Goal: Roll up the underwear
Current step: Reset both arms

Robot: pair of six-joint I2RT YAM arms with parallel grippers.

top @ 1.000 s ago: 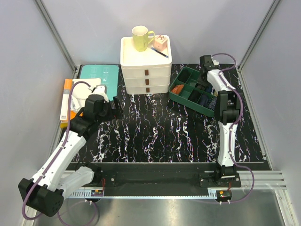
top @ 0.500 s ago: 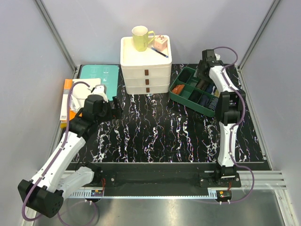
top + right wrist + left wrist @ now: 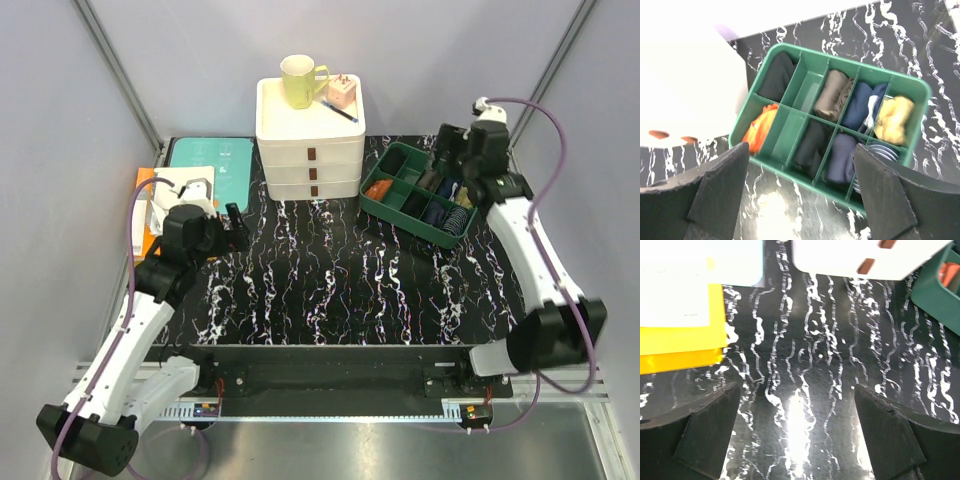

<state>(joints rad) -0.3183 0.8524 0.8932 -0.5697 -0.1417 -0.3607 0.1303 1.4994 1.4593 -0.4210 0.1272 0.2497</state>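
While the right gripper (image 3: pixel 800 150) hangs spread and empty, the rolled underwear (image 3: pixel 832 95) lies mid-frame in the green tray (image 3: pixel 865 66) beneath it.

black white-veined counter (image 3: pixel 330 290); white three-drawer unit (image 3: pixel 311 150) at rear, yellow-green mug (image 3: pixel 299 82) and pink block (image 3: pixel 342 92) on top; green divided tray (image 3: pixel 400 223) beside it, holding orange bundle (image 3: pixel 760 131) and yellow bundle (image 3: pixel 893 119); teal pad (image 3: pixel 210 155), yellow booklet (image 3: pixel 680 342) at left

Black white-veined tabletop (image 3: pixel 330 290), pale grey walls (image 3: pixel 200 60), white drawer unit (image 3: pixel 310 160), aluminium corner posts (image 3: pixel 120 75).
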